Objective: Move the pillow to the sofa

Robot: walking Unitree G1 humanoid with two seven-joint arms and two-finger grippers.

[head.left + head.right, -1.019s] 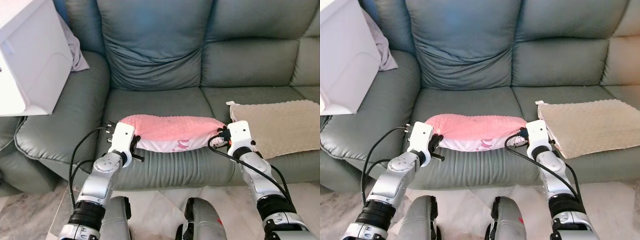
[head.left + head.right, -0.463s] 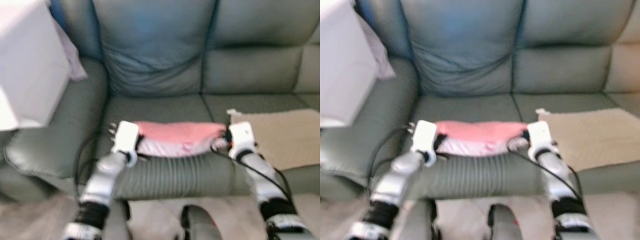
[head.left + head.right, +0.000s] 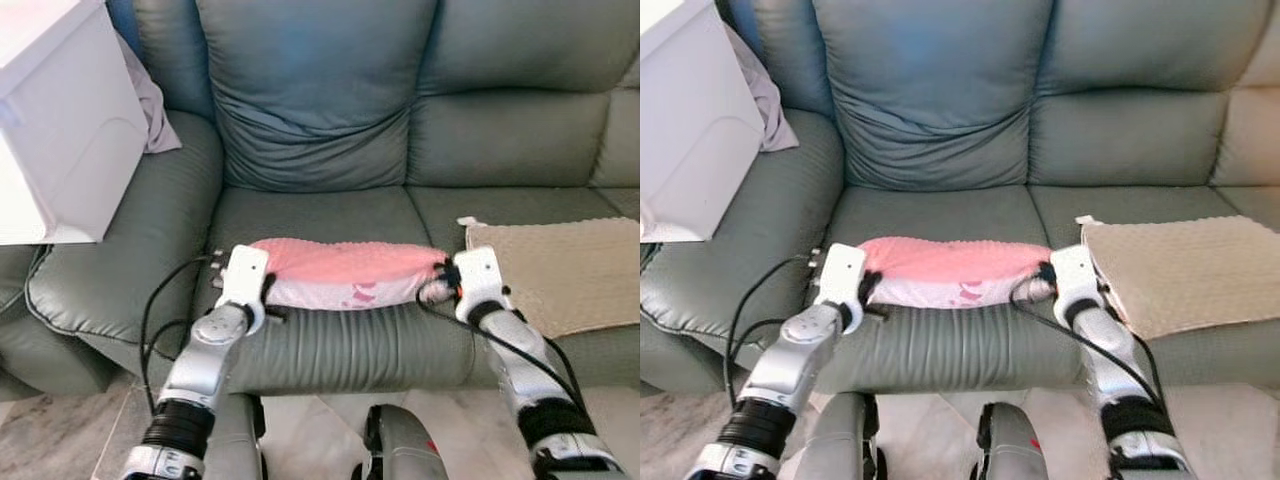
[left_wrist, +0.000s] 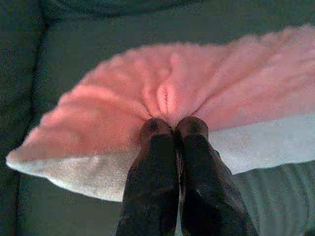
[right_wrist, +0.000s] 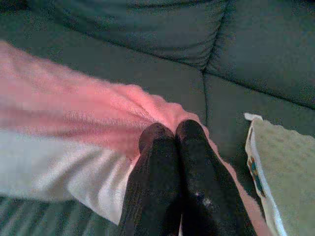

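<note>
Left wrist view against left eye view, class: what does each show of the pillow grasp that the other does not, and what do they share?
The left wrist view shows the left hand with its fingertips pressed together on a pinched fold of the pink pillow. The left eye view shows the right hand at the pillow's other end, a beige pillow beside it, and a white box on the armrest. Both show the pink pillow held over the grey sofa seat.
</note>
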